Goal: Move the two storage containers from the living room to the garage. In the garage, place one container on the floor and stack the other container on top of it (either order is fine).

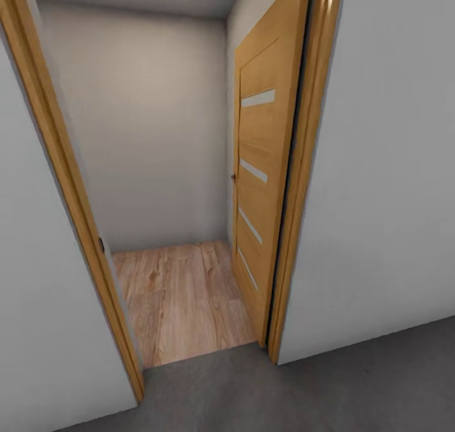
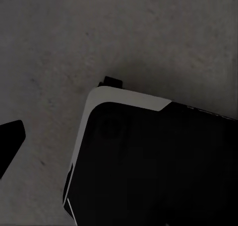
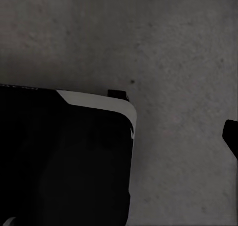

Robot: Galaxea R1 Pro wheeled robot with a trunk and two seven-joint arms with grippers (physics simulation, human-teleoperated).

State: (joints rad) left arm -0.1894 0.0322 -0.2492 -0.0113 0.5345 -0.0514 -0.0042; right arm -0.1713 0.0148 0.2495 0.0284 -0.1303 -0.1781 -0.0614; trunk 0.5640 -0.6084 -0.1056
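You face an open doorway [image 1: 177, 185] with a wood frame [image 1: 69, 191] on both sides. The wooden door [image 1: 262, 166] is swung inward against the right side, four pale horizontal slats down its panel, a small knob at its inner edge. Past the threshold lies a light wood plank floor [image 1: 180, 299] ending at a plain white back wall [image 1: 139, 122]. On your side, the floor [image 1: 303, 388] is dark grey concrete. White walls [image 1: 392, 166] flank the frame.

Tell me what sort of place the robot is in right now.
Likely a doorway between two rooms of a house: an open wooden door in a wood frame, dark grey concrete floor on the near side, light wood plank floor and plain walls beyond.
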